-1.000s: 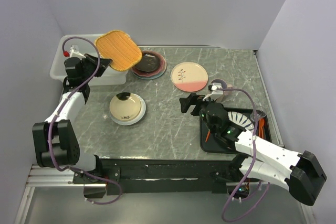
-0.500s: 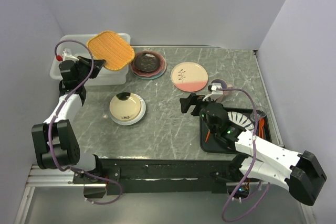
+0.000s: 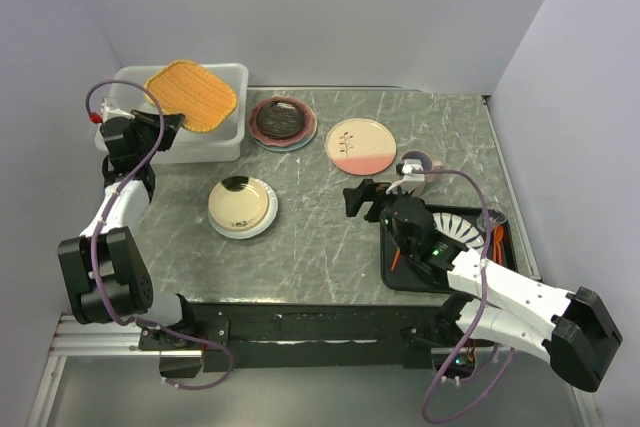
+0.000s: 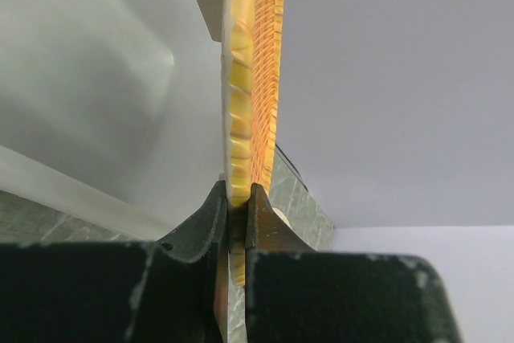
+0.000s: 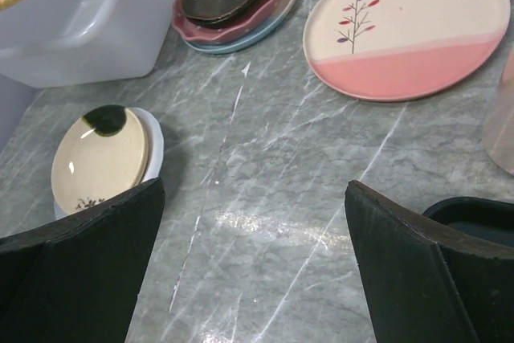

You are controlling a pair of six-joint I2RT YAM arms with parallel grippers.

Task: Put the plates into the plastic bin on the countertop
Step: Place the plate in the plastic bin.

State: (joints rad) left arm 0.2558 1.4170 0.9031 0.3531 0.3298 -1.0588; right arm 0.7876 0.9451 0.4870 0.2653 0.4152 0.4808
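top external view, starting nearest you: the black tray [image 3: 398, 275] sits at the right near edge of the tabletop [image 3: 320, 237], carrying a white plate with dark stripes [image 3: 462, 227]. your right arm reaches over it. the right fingers [image 5: 80, 279] stand spread wide, released, with only bare marble between them.

left of them, a tan-gold plate [image 3: 240, 203] with a dark patch lies flat on a white plate [image 5: 157, 144]. farther on, right of centre, the pink plate [image 3: 360, 145] lies flat, its twig drawing on the cream half. just beside it to the left, the dark brown plate [image 3: 281, 119] rests on a pink-rimmed one, with a pale blue one at the bottom.

farthest, in the left back corner, stands the bin [image 3: 222, 143], its long axis running left to right. your left fingers [image 4: 201, 230] are clenched on the near-left edge of the orange plate [image 3: 192, 97], which hangs over the bin's opening. the plate is close to square, so it has no long axis to speak of. it points away from the fingers toward the right, across the bin.

left wrist view shows it edge-on, running straight out from the fingers. its textured orange face is turned away from the bin and its pale underside toward the bin's inside. you cannot tell whether it touches the rim.
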